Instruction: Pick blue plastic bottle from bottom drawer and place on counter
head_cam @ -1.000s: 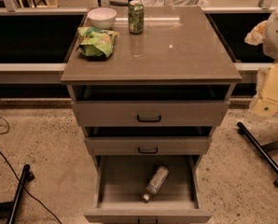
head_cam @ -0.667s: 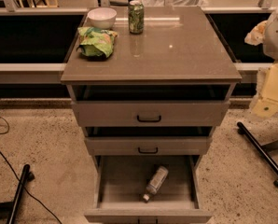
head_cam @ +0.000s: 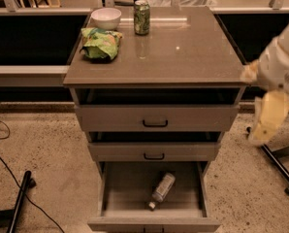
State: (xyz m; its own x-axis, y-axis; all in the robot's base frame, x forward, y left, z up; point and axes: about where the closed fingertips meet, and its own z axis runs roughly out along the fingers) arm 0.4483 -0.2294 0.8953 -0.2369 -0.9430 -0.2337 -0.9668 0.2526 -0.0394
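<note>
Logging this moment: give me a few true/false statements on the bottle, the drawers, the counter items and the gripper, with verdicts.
1. The blue plastic bottle lies on its side in the open bottom drawer. True.
2. The gripper is reaching into the bottom drawer. False: it hangs off the cabinet's right side, apart from the bottle.
3. A green can stands upright on the counter. True.
4. The white bowl sits in a drawer. False: it is on the counter, back left.
</note>
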